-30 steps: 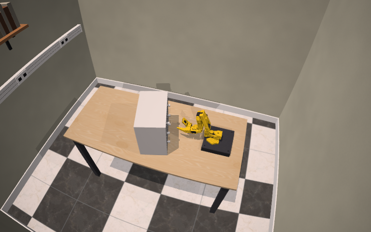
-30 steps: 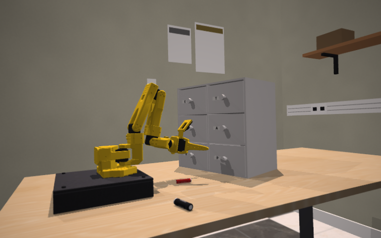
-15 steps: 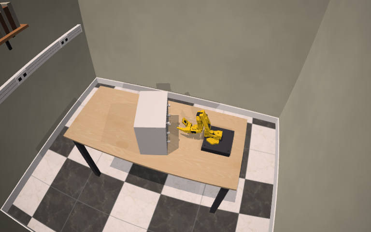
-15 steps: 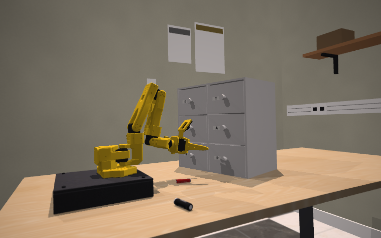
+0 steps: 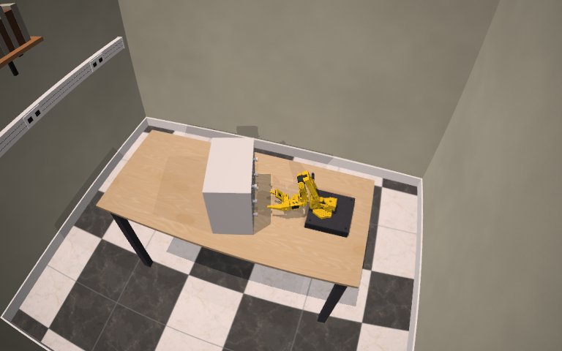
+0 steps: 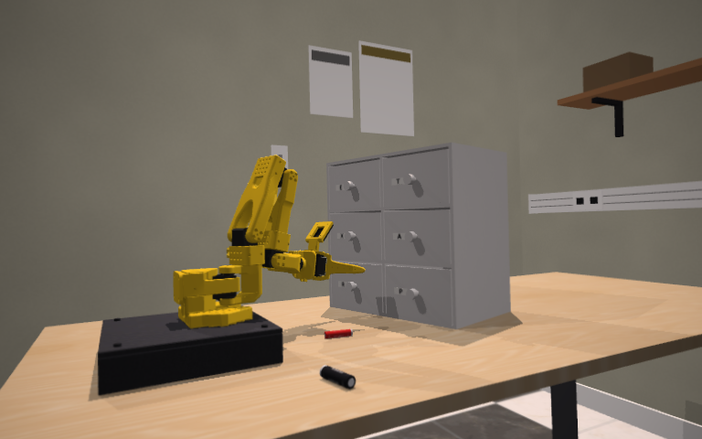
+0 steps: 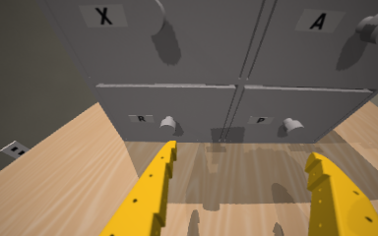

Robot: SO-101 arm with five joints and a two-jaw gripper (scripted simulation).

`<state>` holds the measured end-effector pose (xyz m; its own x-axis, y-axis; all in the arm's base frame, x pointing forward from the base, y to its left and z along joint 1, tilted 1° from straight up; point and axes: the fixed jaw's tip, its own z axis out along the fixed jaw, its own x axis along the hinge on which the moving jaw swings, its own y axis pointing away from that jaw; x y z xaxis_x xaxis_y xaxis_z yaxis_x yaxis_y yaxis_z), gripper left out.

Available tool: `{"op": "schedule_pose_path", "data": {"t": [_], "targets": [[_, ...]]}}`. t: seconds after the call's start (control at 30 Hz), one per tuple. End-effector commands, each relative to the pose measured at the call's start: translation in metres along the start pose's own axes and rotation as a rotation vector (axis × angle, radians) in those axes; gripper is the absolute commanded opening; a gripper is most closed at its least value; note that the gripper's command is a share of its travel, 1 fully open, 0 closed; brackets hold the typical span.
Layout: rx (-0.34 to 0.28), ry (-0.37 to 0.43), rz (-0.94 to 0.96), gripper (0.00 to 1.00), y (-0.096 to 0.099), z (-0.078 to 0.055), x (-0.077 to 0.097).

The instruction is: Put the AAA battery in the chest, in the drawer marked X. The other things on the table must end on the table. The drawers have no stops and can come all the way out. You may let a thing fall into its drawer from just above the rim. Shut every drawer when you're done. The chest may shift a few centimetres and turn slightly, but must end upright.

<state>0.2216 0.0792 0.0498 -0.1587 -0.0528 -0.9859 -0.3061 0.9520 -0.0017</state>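
Gripper (image 5: 269, 199) (image 6: 362, 269) (image 7: 242, 148) open, fingers apart, nothing between them. It hovers in front of the chest (image 5: 228, 165) (image 6: 480, 232) (image 7: 207, 54), which stands upright, every drawer shut.

Red cylinder (image 6: 337, 334), apparently a screwdriver, lies on the table (image 5: 182, 182) (image 6: 548, 305) (image 7: 79, 182), below the gripper in the exterior view; its markings are too small to read. Black cylinder (image 6: 337, 377) lies lower in that view, nearer the table edge than the red one. I cannot make out either in the top or wrist view.

Drawer X (image 6: 365, 251) (image 7: 207, 36) is ahead of the gripper, left column, middle row, shut; the wrist view cuts off its top and most of its knob. The exterior view leaves its letter barely legible, and one finger overlaps the top of drawer R (image 6: 362, 300) (image 7: 197, 103) beneath. Second finger hard to separate there. Drawer A (image 6: 431, 248) (image 7: 305, 59) is right of X.

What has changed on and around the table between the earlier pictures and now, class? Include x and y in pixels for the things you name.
The pincer (image 5: 269, 199) (image 6: 362, 269) (image 7: 243, 148) has swung to the robot's left. It is open, and nothing was picked up or let go. The chest (image 5: 232, 165) (image 6: 481, 232) (image 7: 207, 54), its closed drawers, the red cylinder (image 6: 337, 334) and the black cylinder (image 6: 337, 377) stayed as they were.
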Motion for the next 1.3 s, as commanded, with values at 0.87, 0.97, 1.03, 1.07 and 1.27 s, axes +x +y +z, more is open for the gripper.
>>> {"op": "schedule_pose_path", "data": {"t": [0.87,0.97,1.03,1.07,1.27], "targets": [[-0.171,-0.005,-0.025,0.5,0.041,-0.004,-0.001],[-0.171,-0.005,-0.025,0.5,0.041,-0.004,-0.001],[-0.171,-0.005,-0.025,0.5,0.041,-0.004,-0.001],[-0.171,-0.005,-0.025,0.5,0.041,-0.004,-0.001],[-0.173,-0.005,-0.026,0.5,0.041,-0.005,-0.001]]}}
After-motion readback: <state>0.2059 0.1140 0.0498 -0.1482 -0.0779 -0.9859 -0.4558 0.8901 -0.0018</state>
